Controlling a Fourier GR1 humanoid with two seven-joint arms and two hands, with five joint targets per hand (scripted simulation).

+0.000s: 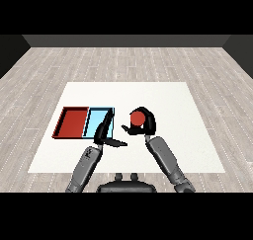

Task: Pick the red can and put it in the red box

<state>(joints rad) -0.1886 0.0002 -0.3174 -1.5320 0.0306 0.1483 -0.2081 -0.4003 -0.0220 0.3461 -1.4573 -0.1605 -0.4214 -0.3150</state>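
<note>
the right hand [142, 124] has its fingers curled round the red can [136, 118], so the can is held to the right of both trays, apparently just above the white tabletop [163, 96] rather than standing on it, though that is hard to judge from this angle. holding it there makes sense as a step between picking and placing: the can is in the grasp but not yet over its goal. the red tray [72, 123] lies at the left, and the light blue tray [100, 121] sits touching it on the right, between the can and the red tray. so the can likely has to pass over the blue one. the left hand [102, 133] hovers at the blue tray's near right corner, fingers straight and holding nothing, and it stands close to that path.
</note>
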